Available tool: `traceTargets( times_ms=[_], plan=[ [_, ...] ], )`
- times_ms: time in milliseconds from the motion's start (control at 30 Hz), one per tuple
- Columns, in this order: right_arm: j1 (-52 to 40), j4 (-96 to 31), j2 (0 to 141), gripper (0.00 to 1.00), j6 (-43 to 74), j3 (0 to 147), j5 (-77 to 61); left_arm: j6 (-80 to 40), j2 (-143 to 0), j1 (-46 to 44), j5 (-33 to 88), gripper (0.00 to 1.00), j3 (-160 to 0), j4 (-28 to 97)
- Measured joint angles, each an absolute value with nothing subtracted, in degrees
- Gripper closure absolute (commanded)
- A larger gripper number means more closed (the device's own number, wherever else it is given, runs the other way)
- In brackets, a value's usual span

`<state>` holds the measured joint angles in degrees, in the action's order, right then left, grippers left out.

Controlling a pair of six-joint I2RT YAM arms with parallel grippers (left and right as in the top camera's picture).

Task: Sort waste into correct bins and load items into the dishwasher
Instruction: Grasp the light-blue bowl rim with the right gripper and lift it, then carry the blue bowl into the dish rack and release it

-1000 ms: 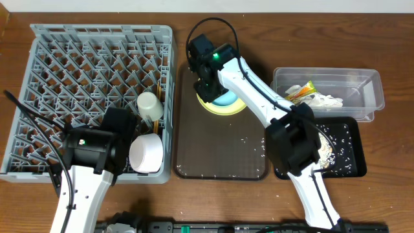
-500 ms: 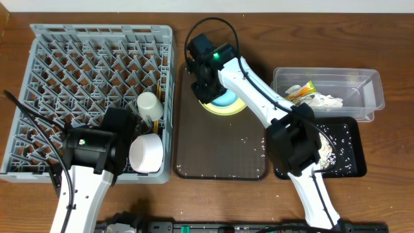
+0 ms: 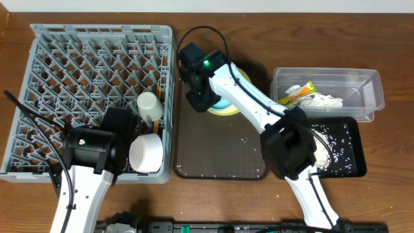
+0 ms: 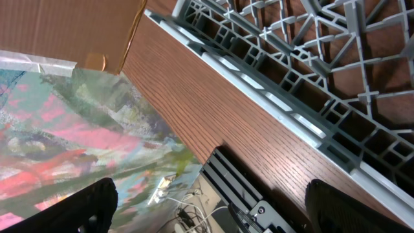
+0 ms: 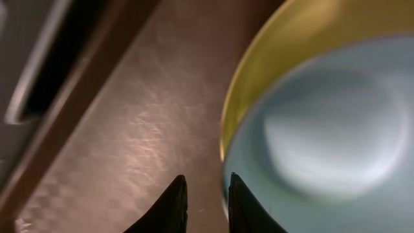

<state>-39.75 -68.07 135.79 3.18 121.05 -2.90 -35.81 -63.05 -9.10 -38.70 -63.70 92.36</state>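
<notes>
Just right of the rack (image 3: 97, 28), the right gripper (image 5: 204, 206) hangs low at the rack-side rim of the plate (image 5: 291, 39) under the bowl (image 5: 323, 142), its fingers still a little apart, probably to nip it, though an actual hold cannot be told.

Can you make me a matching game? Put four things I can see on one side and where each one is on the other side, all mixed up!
Things:
1. white cup
2. light blue bowl
3. snack wrapper
4. crumbs

Places:
A. in the black tray
B. on the yellow plate
C. in the grey dish rack
D. in the clear tub

Pairs: 1-C, 2-B, 3-D, 4-A.
</notes>
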Motion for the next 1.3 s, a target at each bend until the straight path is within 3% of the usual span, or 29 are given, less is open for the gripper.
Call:
traceTargets(
  times_ms=[100, 200, 500, 700, 1000, 1300],
  plan=[
    [-40.1, -68.3, 135.8, 0.86, 3.2, 119.9, -0.5, -35.8, -63.0, -9.1, -38.7, 0.07, -63.7, 92.4],
    [-40.1, -68.8, 135.8, 0.99, 2.9, 119.5, 1.0, -35.8, -63.0, -9.1, -38.7, 0.06, -63.7, 92.4],
    [-40.1, -69.5, 135.1, 0.99, 3.2, 120.3, 2.6, -35.8, -63.0, -9.1, -38.7, 0.07, -63.7, 92.4],
    [-40.0, -64.8, 130.5, 0.99, 3.2, 129.3, -1.1, -35.8, -63.0, -9.1, -38.7, 0.06, -63.7, 92.4],
    [-39.5, -38.4, 120.8, 0.99, 11.7, 135.6, -23.1, -35.8, -63.0, -9.1, -38.7, 0.06, -63.7, 92.4],
    [-38.8, 4.1, 139.9, 0.99, 33.6, 133.2, -51.4, -35.8, -63.0, -9.1, -38.7, 0.06, -63.7, 92.4]
  ],
)
